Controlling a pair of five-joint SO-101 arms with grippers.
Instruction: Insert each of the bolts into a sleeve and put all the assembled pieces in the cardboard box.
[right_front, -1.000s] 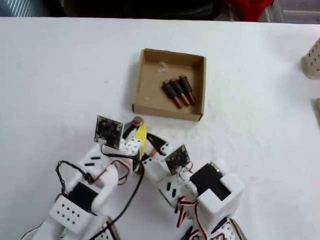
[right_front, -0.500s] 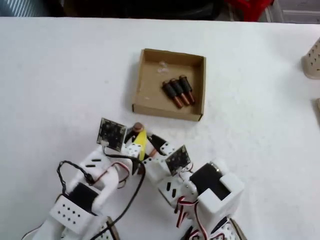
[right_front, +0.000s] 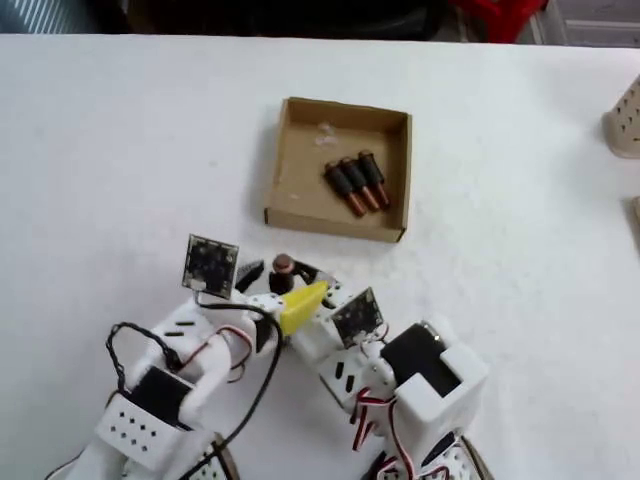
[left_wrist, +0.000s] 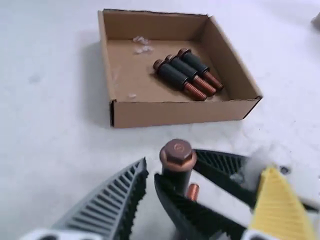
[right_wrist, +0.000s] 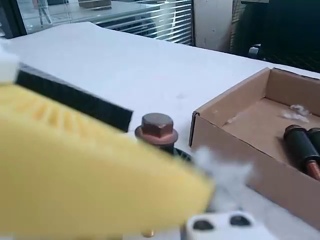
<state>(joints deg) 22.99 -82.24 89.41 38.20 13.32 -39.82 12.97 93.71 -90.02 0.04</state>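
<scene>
A shallow, square box (left_wrist: 175, 113) of brown corrugated cardboard, open at the top, is set on a matte white table (right_front: 120, 150). Three finished pieces (left_wrist: 186, 75) are laid side by side, touching, on its floor near one wall. Each is a copper-coloured bolt with a hexagonal head and bare thread, with a smooth black sleeve around its middle. A few pale scraps are scattered on the box floor. Just in front of the box, a fourth bolt (left_wrist: 176, 154) is held upright with its flanged head on top and its shaft sheathed in a dark sleeve (left_wrist: 174, 176). The lower part of that sleeve is covered by black ribbed fingers (left_wrist: 200, 212), and only a stub of copper thread is seen below them. In the right wrist view, most of what is under the bolt head is masked by a large blurred yellow shape. In the high view, the table under both white arms is hidden, and a pale perforated object (right_front: 625, 120) is cut off at the edge. The right pincer (left_wrist: 177, 170) is pressed together on the sleeved bolt. The left pincer (left_wrist: 206, 170) is spread wide, with its grey ribbed finger (left_wrist: 112, 200) on one side of the bolt and its yellow finger (left_wrist: 272, 200) on the other, neither touching it.
</scene>
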